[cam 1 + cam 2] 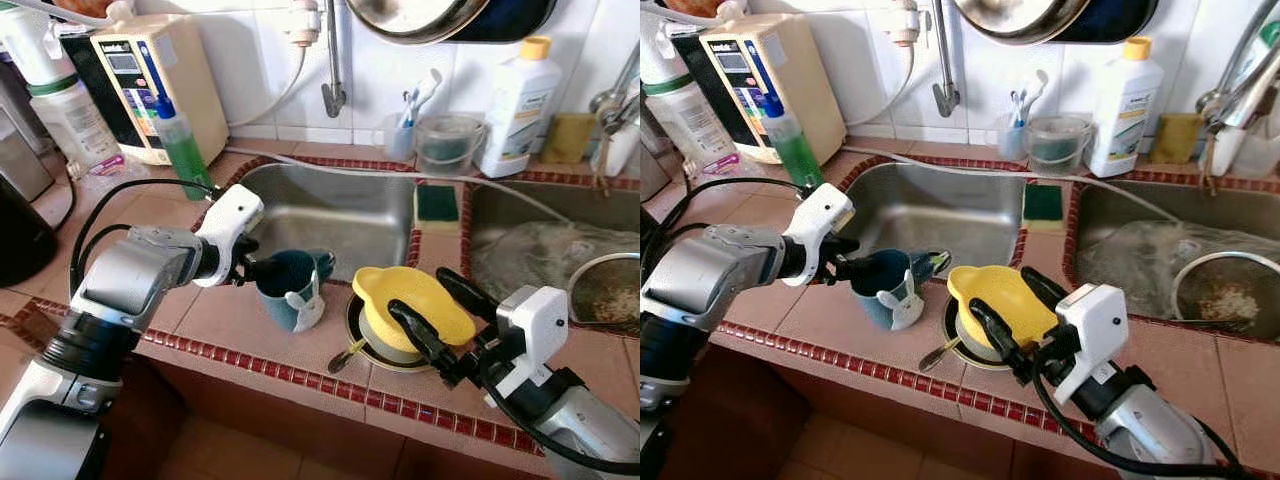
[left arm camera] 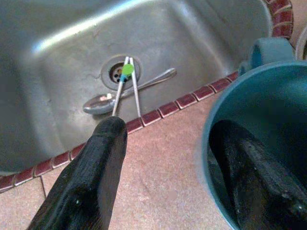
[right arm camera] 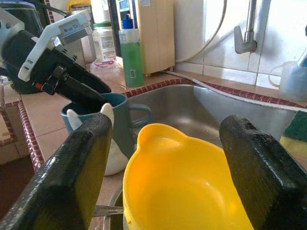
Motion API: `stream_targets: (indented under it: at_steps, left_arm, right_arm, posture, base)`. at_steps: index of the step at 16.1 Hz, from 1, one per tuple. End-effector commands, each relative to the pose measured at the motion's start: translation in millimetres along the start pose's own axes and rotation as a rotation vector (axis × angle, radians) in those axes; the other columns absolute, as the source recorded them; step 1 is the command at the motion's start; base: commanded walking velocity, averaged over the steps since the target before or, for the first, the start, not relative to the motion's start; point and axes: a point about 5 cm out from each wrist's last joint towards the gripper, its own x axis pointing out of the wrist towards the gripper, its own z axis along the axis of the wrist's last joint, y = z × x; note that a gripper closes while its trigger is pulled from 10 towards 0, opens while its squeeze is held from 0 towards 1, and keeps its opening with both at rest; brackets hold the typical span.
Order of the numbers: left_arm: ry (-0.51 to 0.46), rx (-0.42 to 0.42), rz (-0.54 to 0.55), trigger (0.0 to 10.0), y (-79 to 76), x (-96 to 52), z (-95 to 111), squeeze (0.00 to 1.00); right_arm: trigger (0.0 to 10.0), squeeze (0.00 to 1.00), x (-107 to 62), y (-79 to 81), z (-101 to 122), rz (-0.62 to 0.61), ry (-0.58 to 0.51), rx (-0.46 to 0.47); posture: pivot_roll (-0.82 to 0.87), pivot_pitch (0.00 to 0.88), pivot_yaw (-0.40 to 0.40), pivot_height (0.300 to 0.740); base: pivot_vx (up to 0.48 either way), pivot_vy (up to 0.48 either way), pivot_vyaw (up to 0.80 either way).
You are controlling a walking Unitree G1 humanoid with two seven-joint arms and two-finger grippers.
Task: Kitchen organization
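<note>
Fingers of left gripper [image 1: 252,266] astride teal mug [image 1: 288,288] wall; right gripper [image 1: 430,312] open around yellow bowl [image 1: 415,305].

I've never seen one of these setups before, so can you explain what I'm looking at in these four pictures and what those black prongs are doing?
This is a humanoid robot at a kitchen counter. Two pictures come from cameras in its head, looking down; the other two come from cameras on its wrists, looking along each gripper's two black fingers.

The left gripper has one finger inside a blue mug and one outside, straddling its rim without yet closing on it. The right gripper is open around a yellow bowl, which sits stacked on a metal dish with a spoon.

Behind them is a sink holding a spoon and chopsticks. A sponge, a green soap bottle and a white bottle stand around it.
</note>
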Motion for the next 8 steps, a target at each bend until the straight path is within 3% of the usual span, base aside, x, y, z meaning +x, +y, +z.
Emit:
stream_targets:
  at_steps: [1, 2, 8]
  left_arm:
    - [0.0, 0.014, 0.006, 4.4, 2.3, -1.7, 1.8, 0.0]
    - [-0.009, 0.01, 0.002, 0.0, 2.5, -2.4, 3.5, 0.0]
    - [-0.022, 0.028, -0.032, 0.0, 0.4, -5.4, 7.9, 0.0]
  right_arm:
    - [10.0, 0.0, -0.5, 2.0, 6.3, 0.001, -0.017, -0.018]
    - [10.0, 0.0, -0.4, 2.0, 6.7, -0.002, -0.019, -0.019]
    - [10.0, 0.0, 1.0, 0.0, 7.1, -0.008, -0.019, -0.026]
  posture:
    - [-0.31, 0.056, 0.156, 0.74]
    - [-0.31, 0.059, 0.156, 0.74]
    - [-0.3, 0.066, 0.156, 0.74]
  base:
    - [0.0, 0.0, 0.0]
    - [0.0, 0.0, 0.0]
    - [0.0, 0.0, 0.0]
